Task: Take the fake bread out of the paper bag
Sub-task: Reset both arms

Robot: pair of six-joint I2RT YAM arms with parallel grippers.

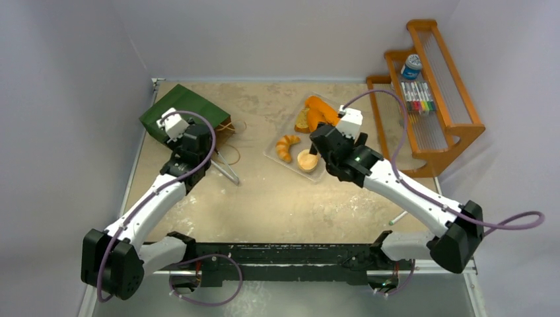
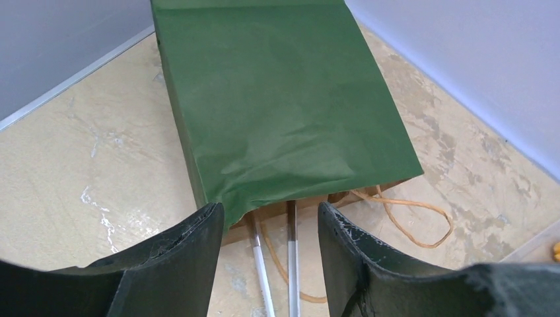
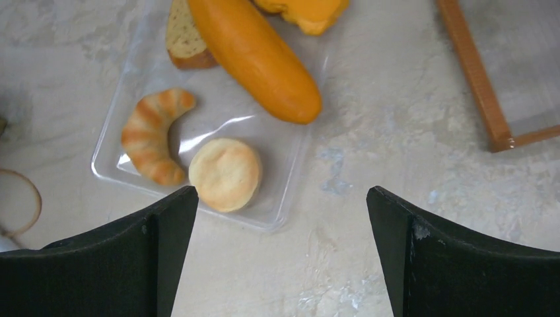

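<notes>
On the tray (image 3: 218,129) right of the bag (image 2: 284,99) lies the bread (image 3: 254,56), probably light, firm and smooth: grip across a loaf's middle. Right gripper (image 3: 282,198) gapes wide, empty; left gripper (image 2: 269,218) half open, empty, at the flat bag's mouth

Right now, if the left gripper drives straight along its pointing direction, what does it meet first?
Likely the paper bag: its green mouth edge lies directly ahead of the left gripper. The metal tongs run between its fingers, possibly lower; depth is unclear.

The paper bag (image 2: 284,99) hides its inside and part of the metal tongs (image 2: 291,257).
</notes>
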